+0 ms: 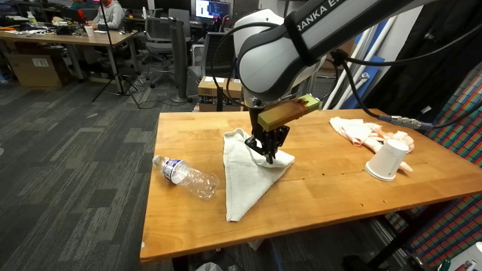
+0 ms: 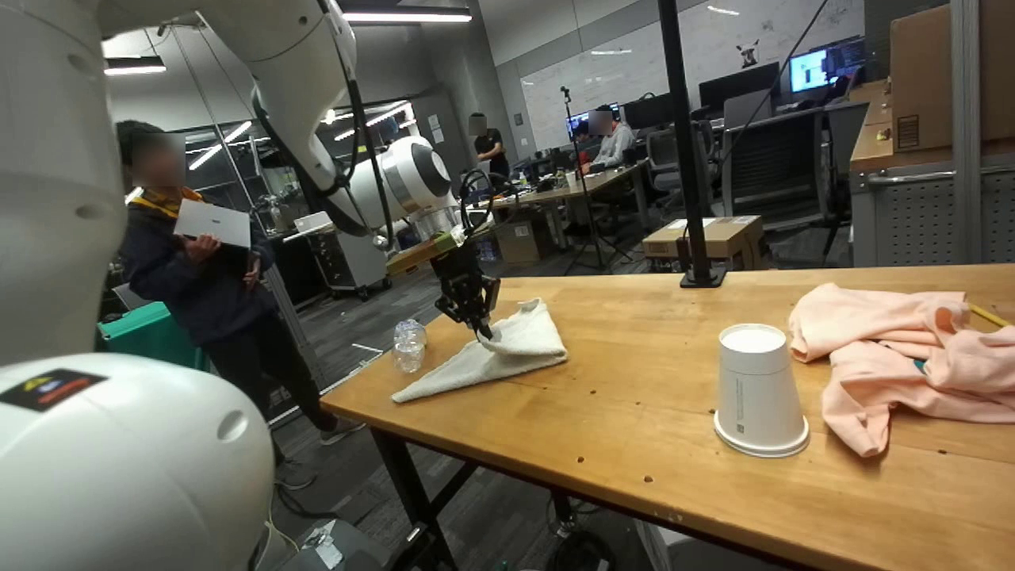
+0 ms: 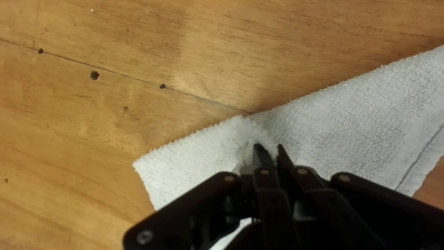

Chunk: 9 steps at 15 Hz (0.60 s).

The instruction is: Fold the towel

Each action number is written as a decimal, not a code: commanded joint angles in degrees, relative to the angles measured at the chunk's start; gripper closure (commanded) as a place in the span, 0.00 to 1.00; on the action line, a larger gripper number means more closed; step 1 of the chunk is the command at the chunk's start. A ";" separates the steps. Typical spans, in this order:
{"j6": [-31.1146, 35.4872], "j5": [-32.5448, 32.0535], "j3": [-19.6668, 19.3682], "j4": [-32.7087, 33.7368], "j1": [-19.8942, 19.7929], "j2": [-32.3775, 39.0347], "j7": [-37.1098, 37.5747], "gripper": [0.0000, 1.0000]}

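On wooden table [image 1: 324, 195] | fuzzy, roughly triangular towel [image 3: 340, 121] | pinched by gripper [image 3: 268, 148]

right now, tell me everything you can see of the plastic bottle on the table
The bottle is clear and looks like plastic, with a blue-and-white label around it toward the neck. It lies on its side on the wooden table, neck close to the edge, base toward the towel but apart from it. It appears empty; whether it is capped I cannot tell. Only the table seems to touch it.
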 commanded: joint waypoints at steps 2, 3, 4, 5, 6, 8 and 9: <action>1.38 -1.39 0.78 -2.38 -0.12 -4.26 2.14 0.96; 1.44 -0.71 1.00 -2.62 -0.30 -4.63 2.17 0.96; 1.62 -0.13 1.24 -3.01 -0.38 -5.03 2.41 0.96; 1.69 0.34 1.47 -3.25 -0.45 -5.27 2.49 0.96; 1.72 0.66 1.68 -3.45 -0.41 -5.33 2.97 0.96; 1.81 1.48 2.31 -3.87 -0.20 -5.52 3.69 0.96; 1.94 1.70 2.64 -4.02 -0.01 -5.51 4.01 0.96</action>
